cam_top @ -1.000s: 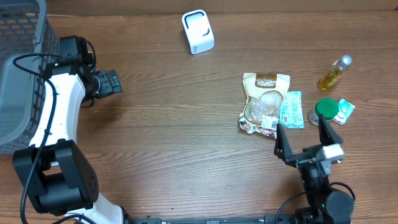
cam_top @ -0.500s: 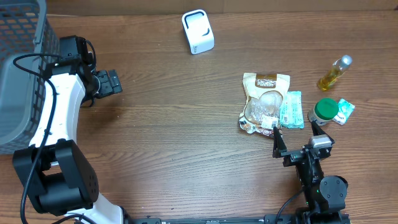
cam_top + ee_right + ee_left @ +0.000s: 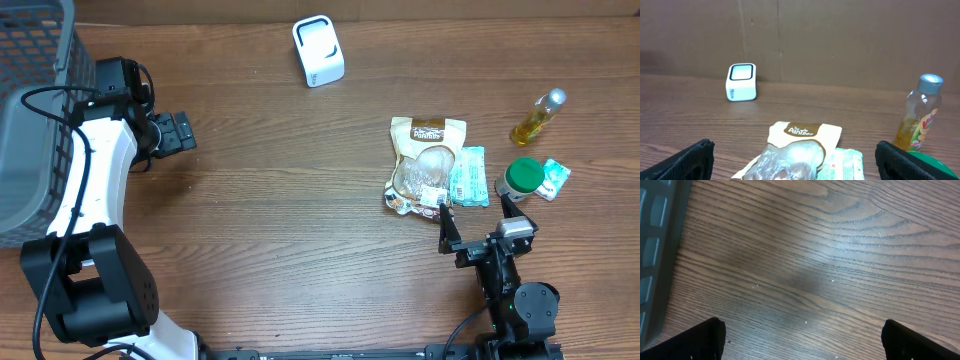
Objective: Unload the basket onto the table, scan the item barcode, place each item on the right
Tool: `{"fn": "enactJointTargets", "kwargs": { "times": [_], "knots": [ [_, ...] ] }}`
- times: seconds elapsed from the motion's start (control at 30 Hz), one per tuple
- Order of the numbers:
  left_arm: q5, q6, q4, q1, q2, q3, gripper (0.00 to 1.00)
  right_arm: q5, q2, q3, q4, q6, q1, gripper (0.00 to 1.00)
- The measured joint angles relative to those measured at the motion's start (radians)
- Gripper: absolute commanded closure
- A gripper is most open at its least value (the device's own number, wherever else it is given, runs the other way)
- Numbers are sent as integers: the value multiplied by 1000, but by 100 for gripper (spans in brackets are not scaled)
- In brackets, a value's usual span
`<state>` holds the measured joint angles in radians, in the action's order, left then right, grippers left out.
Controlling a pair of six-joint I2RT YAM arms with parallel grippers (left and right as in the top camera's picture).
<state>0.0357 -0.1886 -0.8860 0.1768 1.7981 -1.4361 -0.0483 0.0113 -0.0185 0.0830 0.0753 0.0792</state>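
A white scanner box [image 3: 318, 50] stands at the back of the table, also in the right wrist view as the scanner box [image 3: 742, 82]. Several items lie at the right: a brown-and-cream snack bag [image 3: 427, 165] [image 3: 800, 145], a teal packet [image 3: 468, 176] [image 3: 842, 162] against its right side, a green-lidded tub [image 3: 524, 177] and a yellow bottle [image 3: 538, 116] [image 3: 920, 117]. I can make out a barcode on the bag. My right gripper [image 3: 482, 222] [image 3: 800, 162] is open just in front of the bag, holding nothing. My left gripper [image 3: 180, 132] [image 3: 802, 340] is open over bare wood at the far left.
A grey mesh basket [image 3: 30, 120] fills the far left edge, and its wall [image 3: 655, 255] shows beside the left gripper. A small green-and-white packet [image 3: 555, 178] lies by the tub. A brown wall backs the table in the right wrist view.
The right gripper has sunk lower near the front edge, then held still for the last half second. The left arm and the items have not moved.
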Motion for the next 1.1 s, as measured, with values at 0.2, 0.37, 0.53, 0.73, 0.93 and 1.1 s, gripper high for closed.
{"fn": "enactJointTargets", "kwargs": {
  "times": [0.2, 0.37, 0.53, 0.73, 0.93, 1.1],
  "knots": [
    [0, 0, 0, 0, 0, 0, 0, 0, 0, 0, 0, 0, 0, 0],
    [0, 0, 0, 0, 0, 0, 1, 0, 0, 0, 0, 0, 0, 0],
    [0, 0, 0, 0, 0, 0, 0, 0, 0, 0, 0, 0, 0, 0],
    [0, 0, 0, 0, 0, 0, 1, 0, 0, 0, 1, 1, 0, 0],
    [0, 0, 0, 0, 0, 0, 0, 0, 0, 0, 0, 3, 0, 0],
    [0, 0, -1, 0, -39, 1, 1, 0, 0, 0, 0, 3, 0, 0]
  ]
}}
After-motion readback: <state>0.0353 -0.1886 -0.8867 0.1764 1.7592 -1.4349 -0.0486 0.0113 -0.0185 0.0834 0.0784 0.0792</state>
